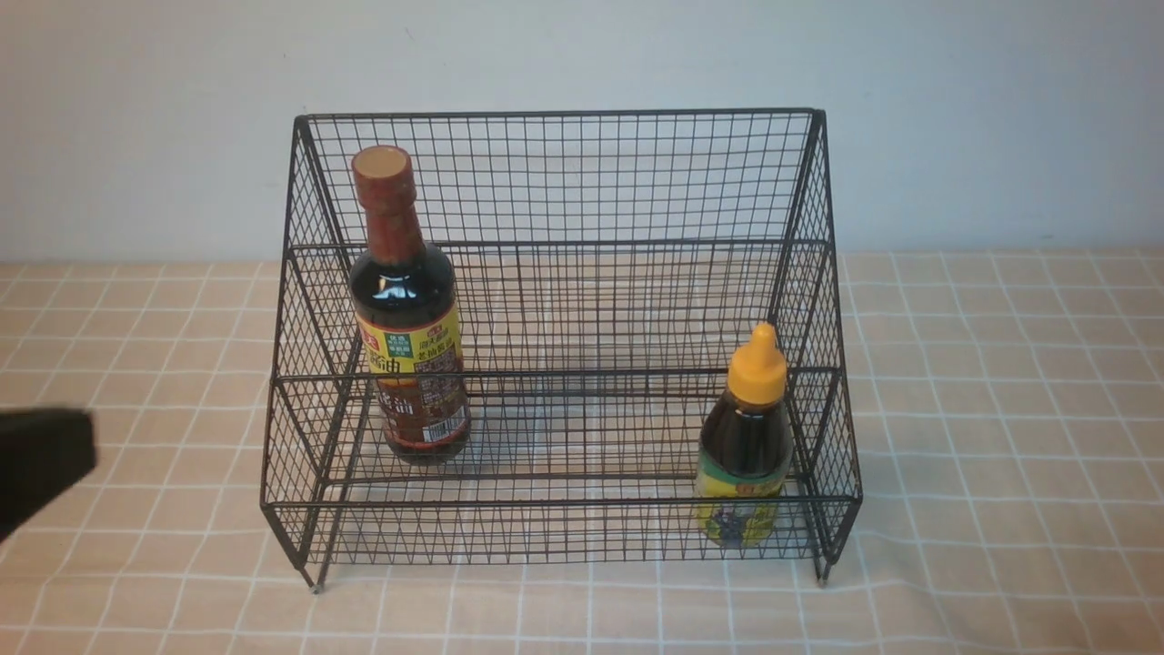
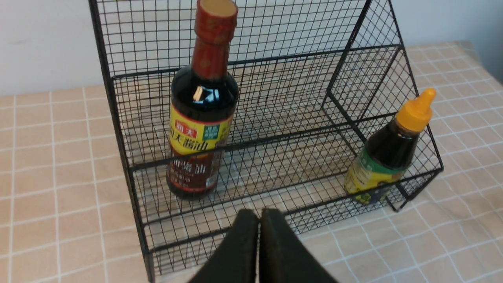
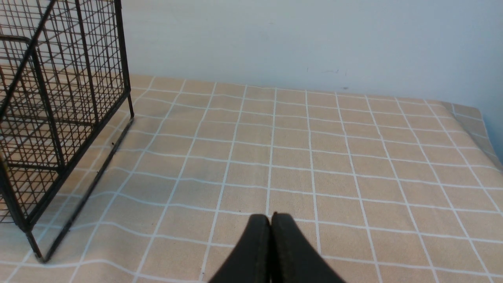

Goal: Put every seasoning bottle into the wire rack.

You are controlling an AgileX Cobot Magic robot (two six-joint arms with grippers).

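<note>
While both bottles stand upright inside the wire rack [image 1: 564,346] in the front view, only a dark blurred piece of the left arm [image 1: 41,459] shows at the frame's left edge, high over the checked surface [image 1: 1000,409] and well apart from the rack's left side. The left tool itself cannot be made out there, and the right tool is out of this view. The tall bottle [image 1: 409,318], with red-brown neck wrap and yellow-and-red label, stands on the rack's lower tier near its left wall, on the side nearer that arm. The short bottle [image 1: 746,446], with its yellow pointed cap, sits in the front right corner, behind the low front rail.

From the left wrist view, the left tool [image 2: 259,220] has its two dark fingers [image 2: 241,243] pressed together, nothing between them. It hangs just in front of the rack's [image 2: 275,118] front rail, outside the mesh. The tall bottle [image 2: 202,114] stands beyond the tool and a little to one side, within the rack; the short bottle [image 2: 387,153] is farther off, in the far front corner, leaning slightly against the wire as seen here.

From the right wrist view, the right tool [image 3: 271,222] is likewise closed tight and empty, its tips over bare checked surface [image 3: 353,157]. One end of the rack [image 3: 59,98] rises well off to the side of the tool, its foot resting on the cloth. Neither bottle can be seen from here.
</note>
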